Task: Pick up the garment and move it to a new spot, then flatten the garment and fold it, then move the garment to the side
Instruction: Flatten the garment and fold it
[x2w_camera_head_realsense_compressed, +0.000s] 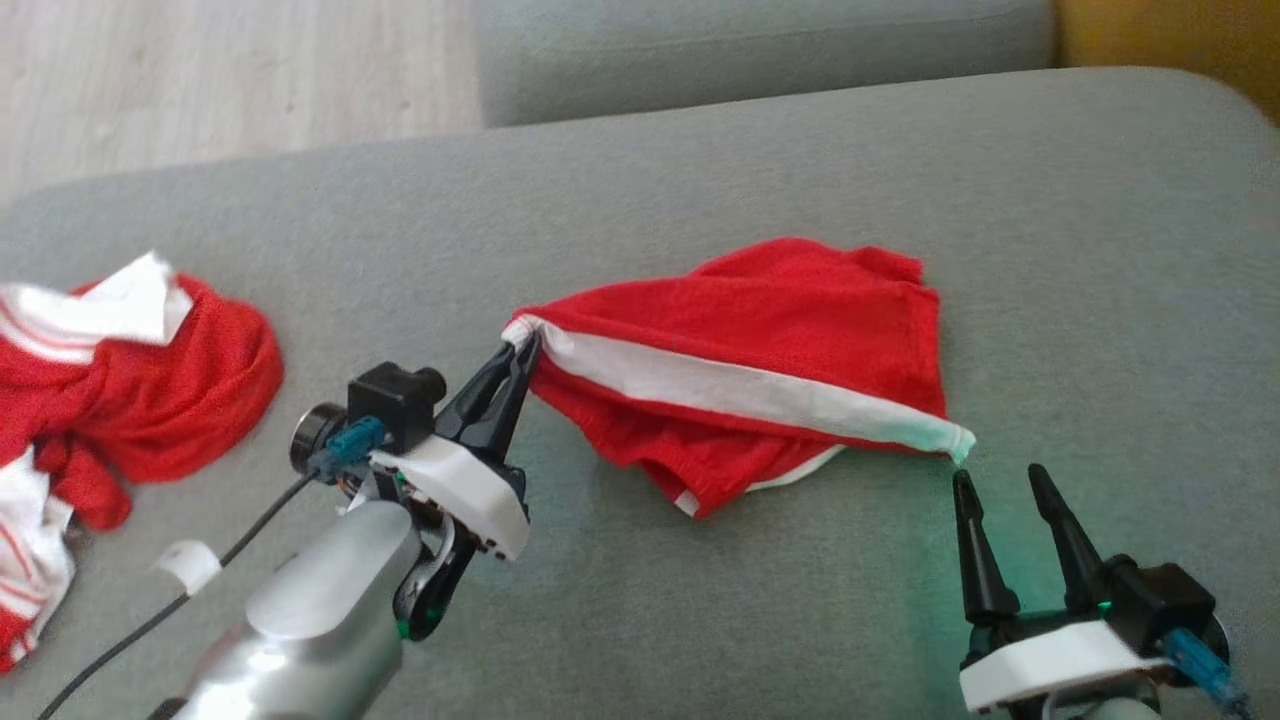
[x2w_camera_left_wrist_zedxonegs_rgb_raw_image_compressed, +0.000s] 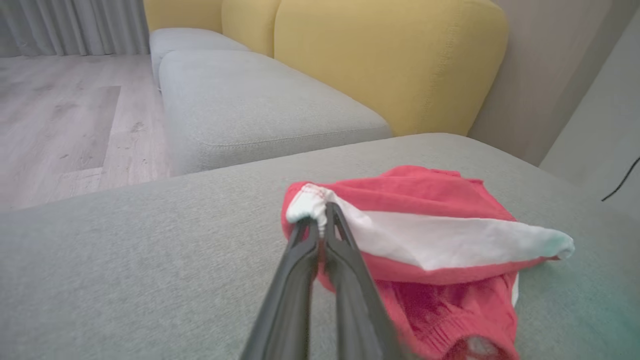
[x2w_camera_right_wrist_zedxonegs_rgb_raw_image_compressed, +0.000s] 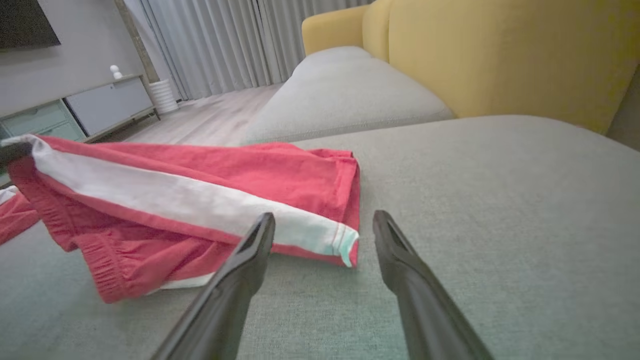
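Note:
The garment is red with a white band, lying partly bunched on the grey sofa cushion. My left gripper is shut on the white-edged left corner and holds it slightly lifted. The left wrist view has that gripper pinching the white corner of the garment. My right gripper stands open just in front of the garment's right white corner, not touching it. In the right wrist view the gripper frames that corner of the garment between its open fingers.
A second red and white cloth lies crumpled at the cushion's left edge. Behind is another grey cushion with yellow backrests, and wooden floor to the left. Bare cushion surface stretches to the right.

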